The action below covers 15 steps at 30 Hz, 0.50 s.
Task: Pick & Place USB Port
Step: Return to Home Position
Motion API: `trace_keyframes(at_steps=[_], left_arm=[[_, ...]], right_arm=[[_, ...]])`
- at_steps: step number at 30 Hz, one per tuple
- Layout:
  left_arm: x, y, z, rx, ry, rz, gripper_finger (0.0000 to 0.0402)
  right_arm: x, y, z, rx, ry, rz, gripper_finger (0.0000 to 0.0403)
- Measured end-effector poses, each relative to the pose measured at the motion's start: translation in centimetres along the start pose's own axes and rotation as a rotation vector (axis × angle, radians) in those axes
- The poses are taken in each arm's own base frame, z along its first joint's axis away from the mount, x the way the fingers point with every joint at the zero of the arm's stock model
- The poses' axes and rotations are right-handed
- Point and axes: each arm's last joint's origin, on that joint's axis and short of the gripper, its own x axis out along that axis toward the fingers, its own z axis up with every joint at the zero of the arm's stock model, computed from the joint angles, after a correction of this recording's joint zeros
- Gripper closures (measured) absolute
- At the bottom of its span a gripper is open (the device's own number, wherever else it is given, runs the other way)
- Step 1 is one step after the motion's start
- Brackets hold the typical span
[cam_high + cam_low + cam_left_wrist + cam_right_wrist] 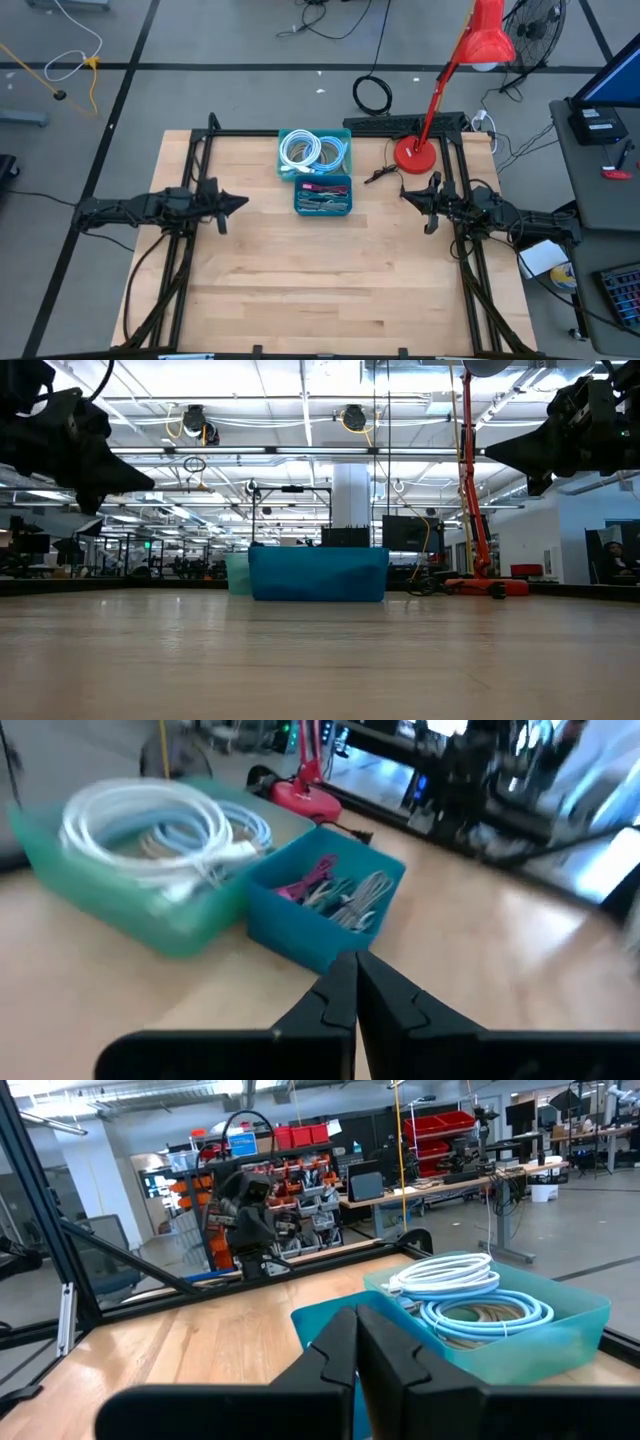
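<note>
The pale wooden tabletop [320, 270] carries two bins side by side and touching, toward its far edge: a green bin [120, 915] at the back and a blue bin [290, 925] just in front. To their right stands a red lamp base [414, 155], and a small dark object [380, 175] lies between it and the bins.

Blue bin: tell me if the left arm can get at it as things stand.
Probably yes. The left gripper faces the blue bin with only bare table between them.
</note>
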Motion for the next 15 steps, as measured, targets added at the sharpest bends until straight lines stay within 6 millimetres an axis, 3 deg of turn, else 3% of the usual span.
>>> trace_keyframes(at_steps=[6,11,15], left_arm=[[0.0,-0.1,0.3,0.343,-0.030,0.008,0.0388],[-0.4,-0.6,2.7,0.280,-0.292,0.059,0.0399],[-1.5,-0.8,4.5,0.211,-0.506,0.094,0.0385]], right_arm=[[0.0,0.0,0.0,0.000,0.001,0.000,0.0403],[0.0,0.0,0.0,0.000,0.001,0.000,0.0403],[0.0,0.0,0.0,0.000,0.001,0.000,0.0403]])
